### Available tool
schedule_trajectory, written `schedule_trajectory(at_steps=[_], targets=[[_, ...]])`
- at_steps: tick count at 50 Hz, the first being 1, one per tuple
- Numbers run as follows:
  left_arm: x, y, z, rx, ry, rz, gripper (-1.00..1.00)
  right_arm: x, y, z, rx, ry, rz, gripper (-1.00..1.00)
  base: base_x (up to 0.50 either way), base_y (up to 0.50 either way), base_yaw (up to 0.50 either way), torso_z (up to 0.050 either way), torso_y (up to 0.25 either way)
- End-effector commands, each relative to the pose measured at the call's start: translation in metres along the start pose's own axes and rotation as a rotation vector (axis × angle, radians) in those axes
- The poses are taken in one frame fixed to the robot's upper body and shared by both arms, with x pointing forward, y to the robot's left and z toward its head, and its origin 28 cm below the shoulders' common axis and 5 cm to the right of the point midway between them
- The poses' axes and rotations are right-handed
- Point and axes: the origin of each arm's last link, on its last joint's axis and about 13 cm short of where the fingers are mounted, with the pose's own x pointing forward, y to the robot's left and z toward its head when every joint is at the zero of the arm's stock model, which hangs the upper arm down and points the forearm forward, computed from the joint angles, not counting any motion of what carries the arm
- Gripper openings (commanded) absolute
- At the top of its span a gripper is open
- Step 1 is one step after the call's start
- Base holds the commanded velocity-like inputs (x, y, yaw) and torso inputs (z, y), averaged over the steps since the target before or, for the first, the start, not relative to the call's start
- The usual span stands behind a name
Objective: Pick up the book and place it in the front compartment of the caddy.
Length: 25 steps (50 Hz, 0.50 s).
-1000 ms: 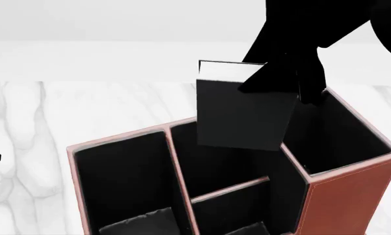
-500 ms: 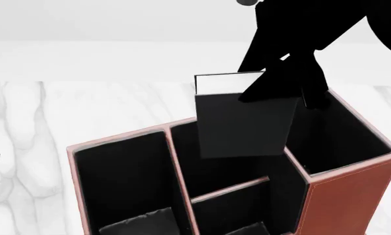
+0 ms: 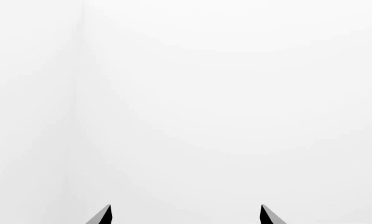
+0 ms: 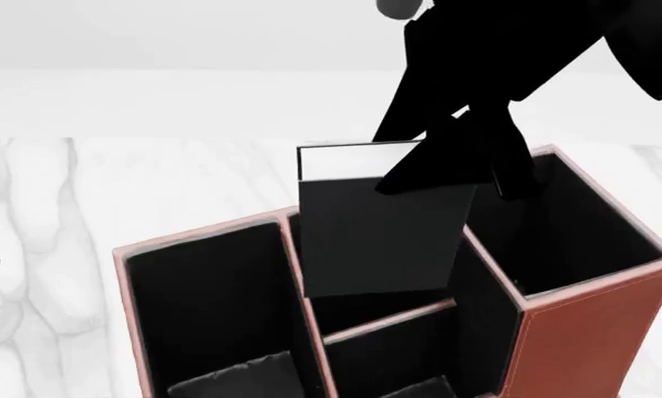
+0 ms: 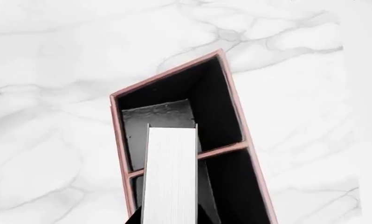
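Thin black-covered book [image 4: 381,236] clamped at top by right hand [image 4: 447,162], lower edge still clear of reddish-brown leather-look caddy [image 4: 580,340], above squarish front compartment [image 5: 164,119]. Right wrist view only: white page edge, room on both sides. Left hand [image 3: 184,215] parted, empty.

Desk [image 4: 143,182]: white marble top, grey veining. Caddy [image 4: 596,332] stands directly on it, reddish-brown walls, black lining, divided into cells, one end section taller. Bare marble shows beside and behind the caddy in head and right wrist views.
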Motion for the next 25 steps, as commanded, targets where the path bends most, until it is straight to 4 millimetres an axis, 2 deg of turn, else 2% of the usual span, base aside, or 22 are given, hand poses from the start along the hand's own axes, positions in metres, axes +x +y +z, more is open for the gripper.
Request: schedule_trajectory(at_steps=[1, 25], targets=[[-0.0004, -0.0001, -0.0007, 0.000, 0.001, 0.000, 1.00, 0.0045, -0.0011, 0.0069, -0.024, -0.058, 0.015, -1.00, 0.00, 0.00, 0.00, 0.000, 0.000], [-0.0001, 0.0003, 0.0001, 0.001, 0.002, -0.001, 1.00, 0.0058, -0.0085, 0.0048, -0.120, 0.055, -0.056, -1.00, 0.00, 0.00, 0.00, 0.000, 0.001]])
